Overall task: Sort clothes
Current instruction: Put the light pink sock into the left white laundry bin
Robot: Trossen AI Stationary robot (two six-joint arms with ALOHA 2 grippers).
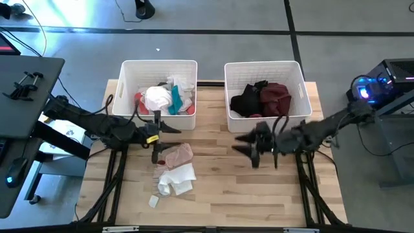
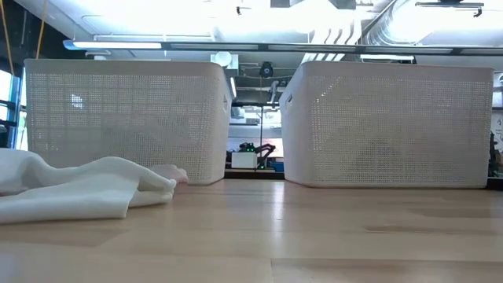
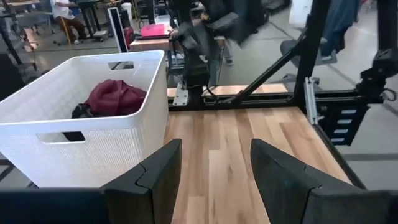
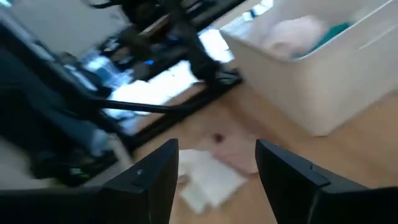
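A pink garment (image 1: 179,155) and a white garment (image 1: 176,180) lie flat on the wooden table in front of the left basket (image 1: 127,84). They also show in the right wrist view, pink (image 4: 233,149) and white (image 4: 208,177). The white one shows in the low view (image 2: 78,189). The left basket holds white, teal and coral clothes (image 1: 162,98). The right basket (image 1: 297,81) holds black and maroon clothes (image 1: 262,98). My left gripper (image 1: 167,137) (image 3: 216,155) is open and empty above the table beside the pink garment. My right gripper (image 1: 238,144) (image 4: 216,155) is open and empty in front of the right basket, pointing toward the garments.
A small white scrap (image 1: 153,200) lies near the table's front edge. Bare wood (image 1: 259,194) stretches across the table's front right. The two baskets stand side by side along the far edge with a gap (image 2: 251,161) between them.
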